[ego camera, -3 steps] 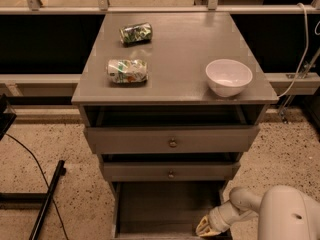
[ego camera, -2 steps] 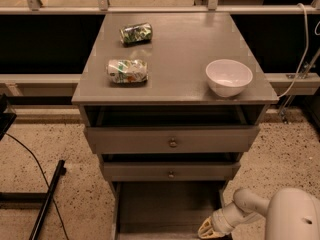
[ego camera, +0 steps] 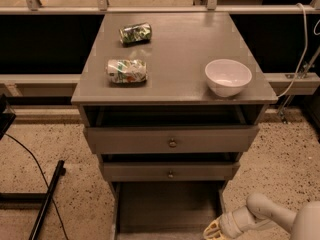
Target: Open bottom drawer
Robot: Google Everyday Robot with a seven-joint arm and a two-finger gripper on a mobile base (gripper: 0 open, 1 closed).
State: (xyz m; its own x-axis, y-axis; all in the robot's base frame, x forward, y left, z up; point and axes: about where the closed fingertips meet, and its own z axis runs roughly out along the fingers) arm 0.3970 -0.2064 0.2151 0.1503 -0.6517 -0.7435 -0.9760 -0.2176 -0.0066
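The grey cabinet [ego camera: 175, 91] has three drawers. The bottom drawer [ego camera: 167, 206] is pulled far out toward the camera, so its plain grey inside shows from above; its front and knob are cut off by the lower edge of the view. My gripper [ego camera: 213, 230], pale with a yellowish tip, sits low at the drawer's front right corner, and its white arm [ego camera: 265, 214] comes in from the lower right. The two drawers above, each with a small round knob [ego camera: 172, 143], stand slightly out.
On the cabinet top are a white bowl [ego camera: 228, 77] at the right and two crushed cans [ego camera: 127, 70] at the left. A black cable and bar [ego camera: 47, 201] lie on the speckled floor to the left. A white cord [ego camera: 300, 54] hangs at the right.
My gripper and arm have shifted slightly right and down, toward the lower edge of the view. The drawers look unchanged.
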